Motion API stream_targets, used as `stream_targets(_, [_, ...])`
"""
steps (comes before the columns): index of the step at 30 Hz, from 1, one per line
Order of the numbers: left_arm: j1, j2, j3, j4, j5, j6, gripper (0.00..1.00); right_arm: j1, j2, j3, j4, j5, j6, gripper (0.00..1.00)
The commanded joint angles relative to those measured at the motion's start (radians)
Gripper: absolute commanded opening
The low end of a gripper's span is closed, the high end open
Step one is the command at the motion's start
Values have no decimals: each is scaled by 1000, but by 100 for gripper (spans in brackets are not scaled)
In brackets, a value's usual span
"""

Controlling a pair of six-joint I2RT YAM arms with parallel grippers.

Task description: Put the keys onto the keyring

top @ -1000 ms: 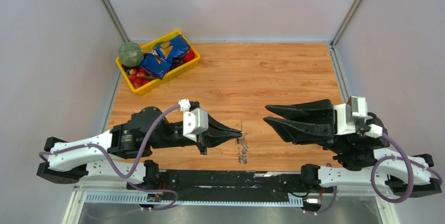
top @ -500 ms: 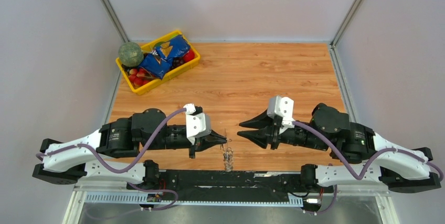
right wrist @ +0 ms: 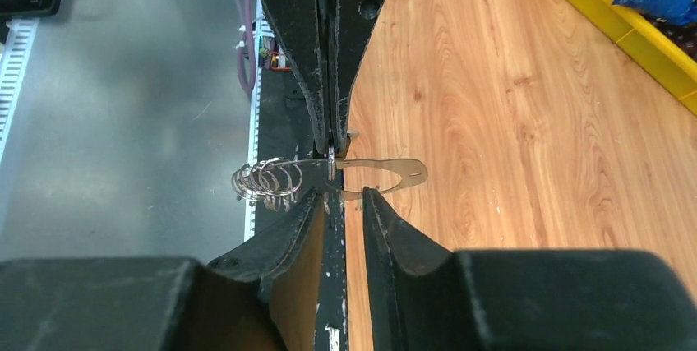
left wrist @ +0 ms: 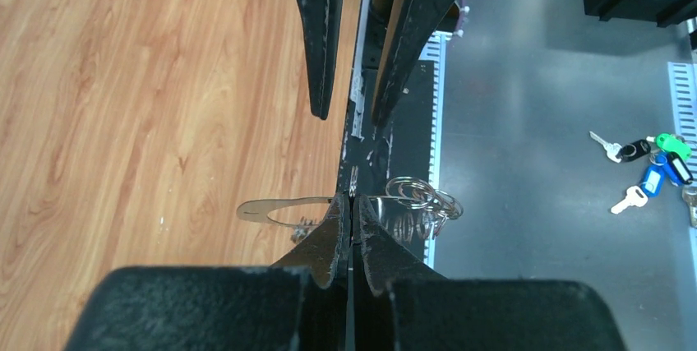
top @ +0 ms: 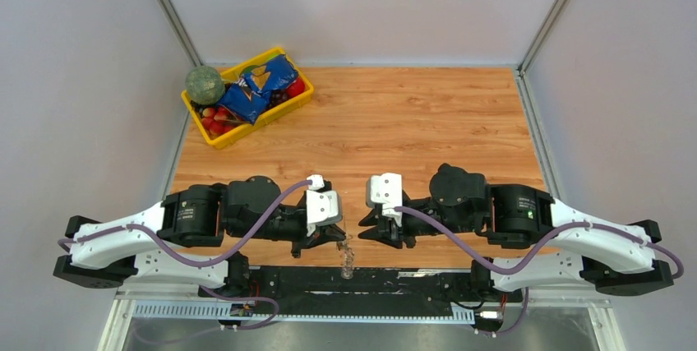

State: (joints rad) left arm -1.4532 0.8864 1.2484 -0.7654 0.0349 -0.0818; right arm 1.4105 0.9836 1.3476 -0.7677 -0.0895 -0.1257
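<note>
My left gripper [left wrist: 352,203] is pinching the keyring [left wrist: 249,211], jaws closed on the thin oval loop near its middle. In the left wrist view the flat whitish end is pointing to 9 o'clock. A bunch of small metal pieces [left wrist: 415,203] is hanging on the 3 o'clock end; they are rings, not keys. My right gripper [left wrist: 349,117] is facing it from 12 o'clock, tip to tip, jaws standing apart and gripping nothing. It is sitting just beside the loop, and I cannot tell whether it is touching. Overhead, the loop is dangling past the table [top: 427,121] edge at 6 o'clock. The yellow bin [top: 215,139] is sitting at 10 o'clock, well apart.
</note>
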Motion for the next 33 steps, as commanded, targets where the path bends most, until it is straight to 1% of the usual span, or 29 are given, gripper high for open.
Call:
stream_targets(1, [-3,-1,24,1,31,-20,0,-2,13,40,-5,-45,-17,28])
stream_targets(6, [-3,11,31,-3,35,-15,0,-2,21,28,31,-73,-17,26])
stream_targets(11, [-3,8,32,-4,21,-9,0,-2,26,10,47,-80,-14,26])
stream_targets(33, [-2,-4,42,9,39,-3,0,-2,66,-32,106,-84,-15,26])
